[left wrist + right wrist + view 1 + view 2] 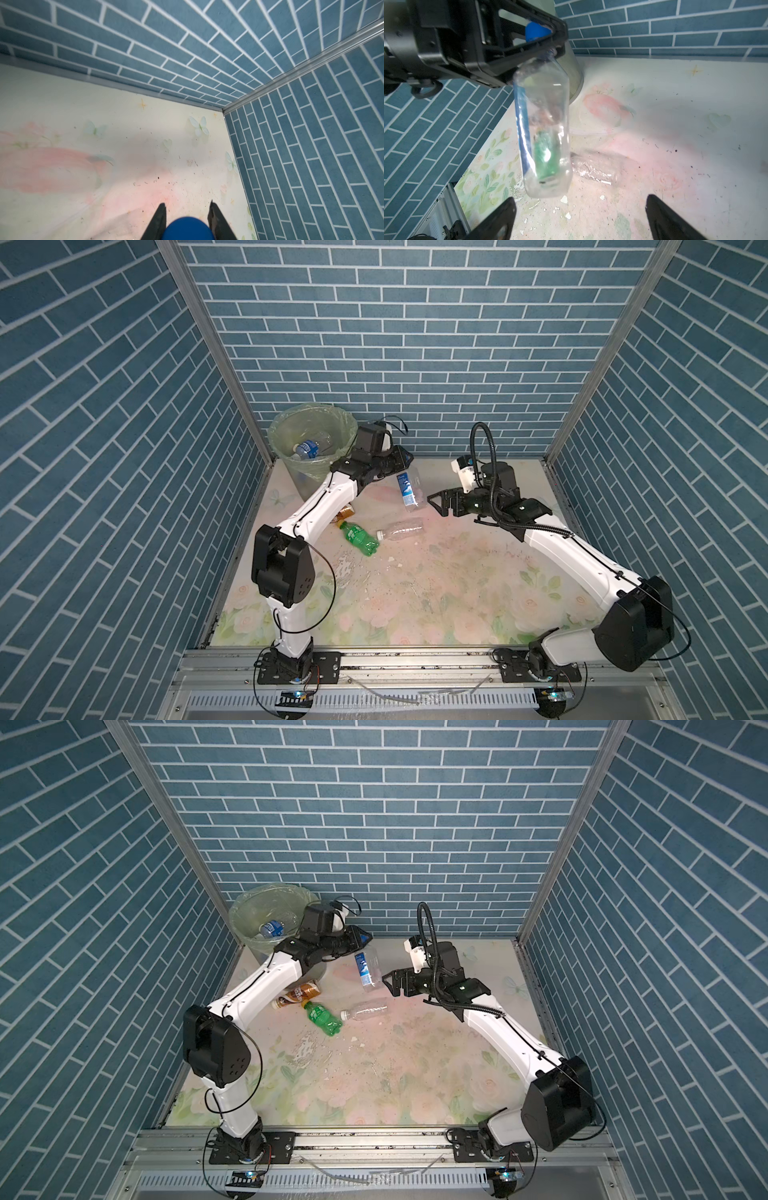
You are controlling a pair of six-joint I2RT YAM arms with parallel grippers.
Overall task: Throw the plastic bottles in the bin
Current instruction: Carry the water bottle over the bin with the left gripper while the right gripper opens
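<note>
Carry-to-bin step: the left gripper (pixel 400 461) is clenched on the neck of the blue-capped bottle (pixel 409 489) hanging beneath it. The right gripper (pixel 436 505) gapes released beside the bottle's base. The next move probably calls for swinging back over the bin (pixel 309 409) behind the left gripper.

Blue brick-patterned walls (pixel 395 344), joined by aluminium corner posts (pixel 216 348), close in my workspace on three sides. The surface (pixel 415 593) before me, printed with pale roses and butterflies (pixel 199 125), is strewn with white chips (pixel 564 199) and dark specks. A metal rail (pixel 415 672) edges its front.
</note>
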